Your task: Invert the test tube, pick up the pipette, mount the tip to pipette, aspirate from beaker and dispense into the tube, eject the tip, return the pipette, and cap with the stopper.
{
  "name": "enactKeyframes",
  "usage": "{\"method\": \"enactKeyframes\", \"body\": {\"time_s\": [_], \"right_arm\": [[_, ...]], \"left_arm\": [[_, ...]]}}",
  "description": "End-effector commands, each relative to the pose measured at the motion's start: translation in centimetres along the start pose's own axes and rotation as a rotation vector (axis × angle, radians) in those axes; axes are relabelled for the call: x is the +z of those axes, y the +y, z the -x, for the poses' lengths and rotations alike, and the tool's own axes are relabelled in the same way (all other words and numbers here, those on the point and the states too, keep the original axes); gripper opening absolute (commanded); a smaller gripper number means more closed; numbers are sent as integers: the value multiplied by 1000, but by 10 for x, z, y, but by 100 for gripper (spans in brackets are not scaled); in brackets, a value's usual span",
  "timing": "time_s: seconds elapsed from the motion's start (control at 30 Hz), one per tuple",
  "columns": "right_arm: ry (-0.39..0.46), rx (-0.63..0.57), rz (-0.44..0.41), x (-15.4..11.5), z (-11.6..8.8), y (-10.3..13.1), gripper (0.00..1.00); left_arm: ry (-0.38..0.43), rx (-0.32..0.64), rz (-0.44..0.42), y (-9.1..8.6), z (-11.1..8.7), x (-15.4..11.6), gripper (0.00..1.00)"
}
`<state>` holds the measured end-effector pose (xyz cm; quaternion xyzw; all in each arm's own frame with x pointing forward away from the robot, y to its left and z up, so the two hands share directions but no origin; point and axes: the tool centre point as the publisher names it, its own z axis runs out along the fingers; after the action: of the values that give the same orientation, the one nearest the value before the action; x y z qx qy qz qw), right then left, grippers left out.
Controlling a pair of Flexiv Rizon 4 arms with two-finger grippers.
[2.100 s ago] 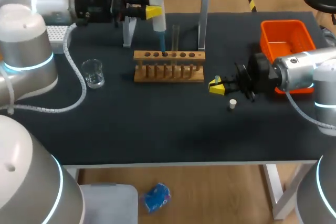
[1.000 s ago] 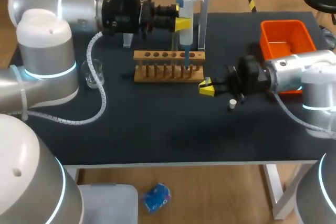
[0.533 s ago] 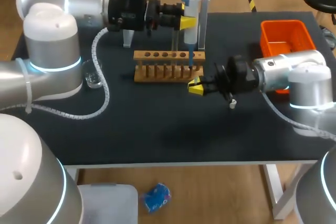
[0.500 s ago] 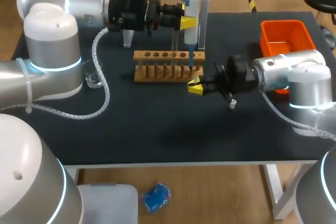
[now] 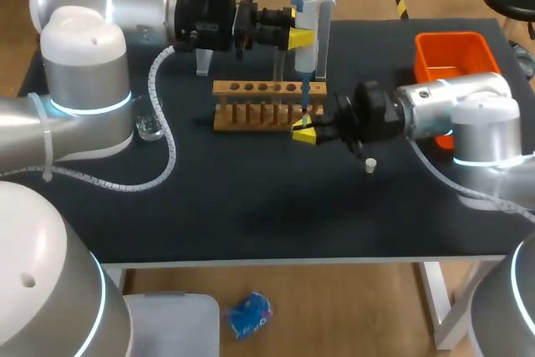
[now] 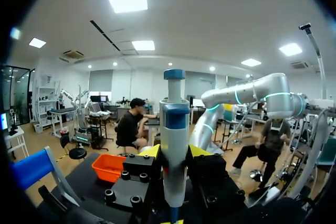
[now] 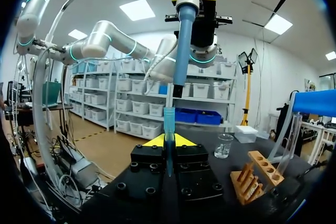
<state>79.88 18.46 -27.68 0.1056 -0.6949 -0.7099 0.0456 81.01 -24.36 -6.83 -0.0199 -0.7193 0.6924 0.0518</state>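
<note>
- The white-and-blue pipette, clamped between the fingers of the left gripper, has been carried rightward. It was above the middle of the wooden test-tube rack and is now over the rack's right end.
- The right gripper has been brought leftward, away from the small white stopper lying on the black worktop. It now sits directly beneath the pipette.
- In the right wrist view its fingers are seen closed on the slim blue plastic tip. A small gap appears between the tip and the pipette's shaft.
- Tip mounting is therefore judged to be in hand. Aspirating, dispensing, discarding the tip, returning the pipette and capping remain.
- The pipette is held upright, its long axis vertical, plunger up and nozzle down. The tip stands in line beneath it, wide end up.
</note>
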Motion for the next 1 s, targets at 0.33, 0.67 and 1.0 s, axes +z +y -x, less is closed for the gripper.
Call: {"method": "enactKeyframes", "body": {"time_s": [0.33,0.67,1.0], "right_arm": [[-11,-22,19,2,7,2,0],[-11,-53,19,-2,6,10,0],[-8,-70,7,-5,6,14,0]], "left_arm": [[0,1,-1,0,0,0,0],[0,1,-1,0,0,0,0],[0,1,-1,0,0,0,0]]}}
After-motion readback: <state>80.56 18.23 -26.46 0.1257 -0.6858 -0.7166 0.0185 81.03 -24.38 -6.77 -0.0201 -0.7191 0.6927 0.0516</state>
